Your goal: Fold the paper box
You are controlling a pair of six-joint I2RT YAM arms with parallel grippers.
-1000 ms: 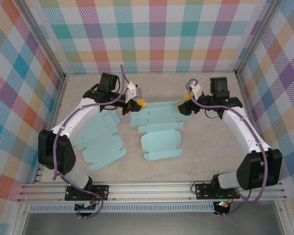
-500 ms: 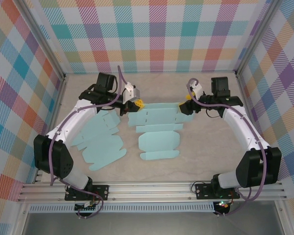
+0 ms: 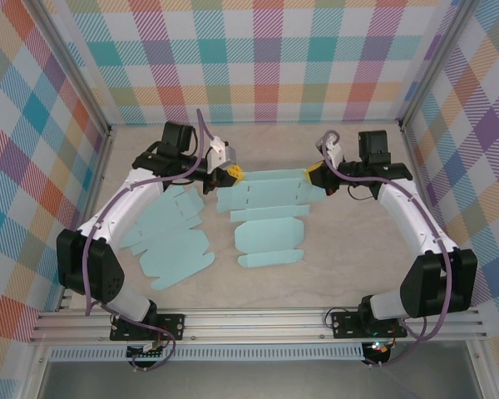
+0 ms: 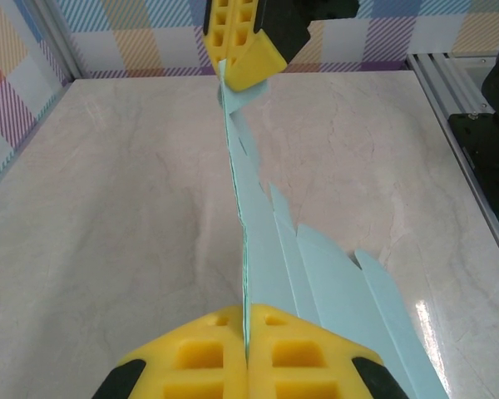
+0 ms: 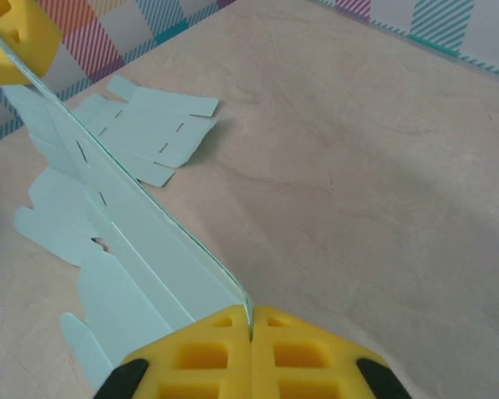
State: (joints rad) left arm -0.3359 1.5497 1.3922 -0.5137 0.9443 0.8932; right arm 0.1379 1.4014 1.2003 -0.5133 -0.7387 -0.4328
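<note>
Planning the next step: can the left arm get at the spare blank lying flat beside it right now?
Probably not yet: the left end effector is shut on the held sheet. The spare blank itself lies uncovered on the table, close by.

Two paper box blanks: centre blank [image 3: 266, 195], left blank [image 3: 170, 241]; two grippers: left gripper [image 3: 232, 173], right gripper [image 3: 315, 171]

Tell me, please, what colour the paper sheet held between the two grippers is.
Pale blue-green. The paper sheet shows best in the top external view.

Pastel plaid walls [image 3: 266, 58], beige marble tabletop [image 3: 349, 249], aluminium frame rail [image 3: 258, 324] along near edge
</note>
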